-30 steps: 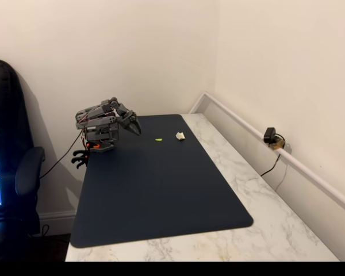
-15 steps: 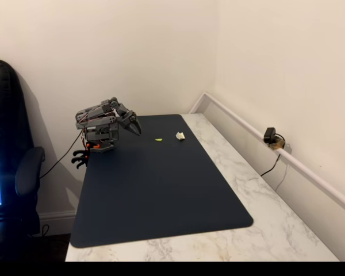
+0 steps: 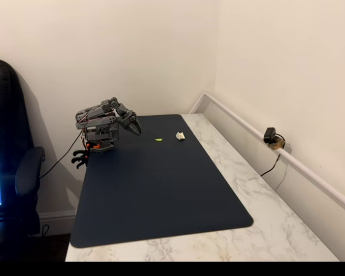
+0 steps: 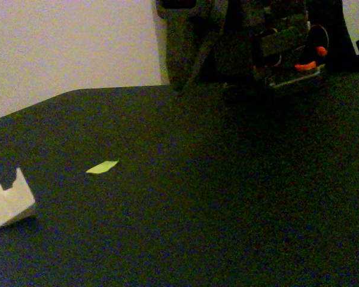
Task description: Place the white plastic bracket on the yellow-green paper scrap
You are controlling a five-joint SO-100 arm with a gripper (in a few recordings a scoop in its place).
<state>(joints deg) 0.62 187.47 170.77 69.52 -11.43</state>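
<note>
Nothing moved since earlier; gripper [image 3: 136, 129] fingers together; white plastic bracket [image 4: 9, 205] upright beside yellow-green paper scrap [image 4: 102, 167].

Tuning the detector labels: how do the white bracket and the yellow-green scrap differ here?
Colour: the white plastic bracket is off-white; the yellow-green paper scrap is bright yellow-green.
Shape: the bracket is a raised, angular block with a notch; the scrap is a flat sliver with pointed ends.
Size: the bracket looks bulkier in both fixed views.
Shared: both lie apart on the dark mat, neither touched by the hand.
</note>
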